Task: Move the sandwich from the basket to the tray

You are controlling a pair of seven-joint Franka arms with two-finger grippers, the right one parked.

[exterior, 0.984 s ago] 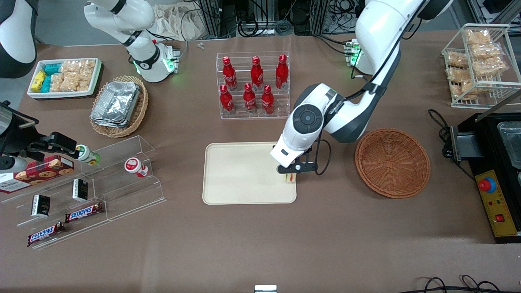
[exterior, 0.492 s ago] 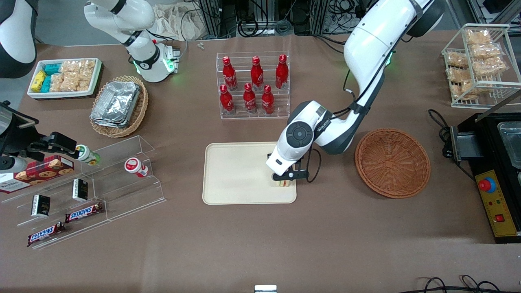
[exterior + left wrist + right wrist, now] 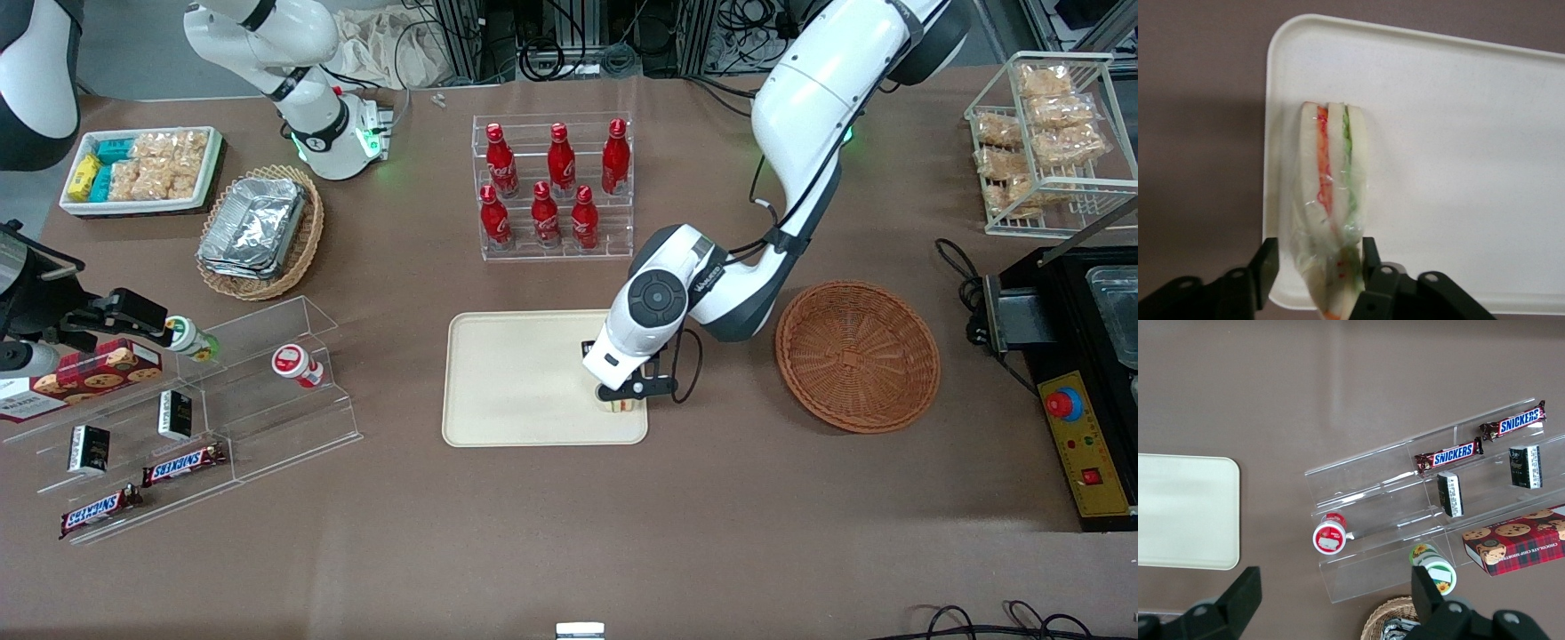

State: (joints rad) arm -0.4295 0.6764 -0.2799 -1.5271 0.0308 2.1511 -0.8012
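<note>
The sandwich (image 3: 1331,200) is out of the basket (image 3: 857,356) and stands on edge on the tray (image 3: 516,382), close to the tray corner nearest the basket. In the wrist view its narrow tip sits between the fingers (image 3: 1265,270) of the gripper (image 3: 1317,273), and its wider end reaches away from the gripper across the tray's floor. The fingers look spread: there is a visible gap on one side between finger and wrapper, while the other finger lies close against the bread, and whether it touches I cannot tell. So the grip reads as let go, or very nearly so.

In the front view the gripper (image 3: 625,397) is low over that same tray corner, with the sandwich (image 3: 624,405) showing just beneath it. The basket lies empty on the surface, well apart from the gripper toward the working arm's end.

By my judgement the carry and the set-down are done and the task is almost finished. What is left is to lift the gripper straight up clear of the wrapper without dragging or tipping the sandwich, which stands near the rim.
</note>
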